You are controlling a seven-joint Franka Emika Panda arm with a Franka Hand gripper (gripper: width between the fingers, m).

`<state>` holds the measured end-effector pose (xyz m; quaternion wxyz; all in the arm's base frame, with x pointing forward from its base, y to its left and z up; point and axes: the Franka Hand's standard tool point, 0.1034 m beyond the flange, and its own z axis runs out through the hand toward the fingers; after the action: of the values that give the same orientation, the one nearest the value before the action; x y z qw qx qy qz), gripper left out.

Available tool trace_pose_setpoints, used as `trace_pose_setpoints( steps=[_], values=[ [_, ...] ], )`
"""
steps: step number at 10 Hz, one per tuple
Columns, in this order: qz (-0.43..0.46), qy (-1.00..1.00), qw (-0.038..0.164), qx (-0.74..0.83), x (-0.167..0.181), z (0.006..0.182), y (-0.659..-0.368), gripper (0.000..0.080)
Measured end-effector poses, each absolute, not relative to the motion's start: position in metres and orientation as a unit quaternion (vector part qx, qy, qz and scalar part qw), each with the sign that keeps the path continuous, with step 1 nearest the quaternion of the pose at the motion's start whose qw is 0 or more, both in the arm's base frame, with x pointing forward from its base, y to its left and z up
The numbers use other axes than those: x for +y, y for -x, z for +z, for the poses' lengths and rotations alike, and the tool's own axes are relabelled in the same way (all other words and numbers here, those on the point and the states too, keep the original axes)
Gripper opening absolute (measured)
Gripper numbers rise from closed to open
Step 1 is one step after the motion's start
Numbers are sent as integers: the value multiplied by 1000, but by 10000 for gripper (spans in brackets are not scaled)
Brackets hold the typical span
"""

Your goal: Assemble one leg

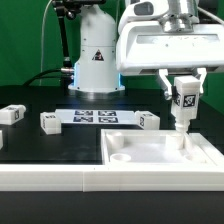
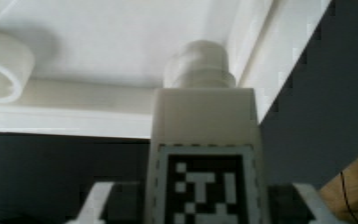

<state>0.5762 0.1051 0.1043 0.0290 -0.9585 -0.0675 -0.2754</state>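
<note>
Pincer (image 1: 186, 95) is pinching the leg (image 1: 184, 110) across its tagged end. The leg hangs upright, peg down, over the panel's (image 1: 150, 160) near corner on the exterior view's right. I cannot tell whether the peg tip (image 2: 201, 62) touches the panel or is still above it.

The wrist view shows a round socket (image 2: 2, 68) standing apart from the peg, so I cannot confirm alignment.

Risks, in my judgement:
- Pressing down off-centre would jam the peg against the panel wall or shove the panel.
- A slight tilt could cross the thread.
- Twisting could slip the leg in the grip.

Spare legs (image 1: 50, 121) lie beside the marker board (image 1: 95, 117).
</note>
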Motion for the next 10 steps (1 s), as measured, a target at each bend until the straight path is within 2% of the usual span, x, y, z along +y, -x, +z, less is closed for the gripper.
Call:
trace_pose_setpoints(
  steps=[4, 8, 10],
  values=[
    [-274, 959, 30, -73, 102, 108, -619, 292],
    [-273, 959, 30, -70, 104, 86, -627, 292],
    [-286, 955, 29, -69, 104, 86, -629, 292]
  ],
)
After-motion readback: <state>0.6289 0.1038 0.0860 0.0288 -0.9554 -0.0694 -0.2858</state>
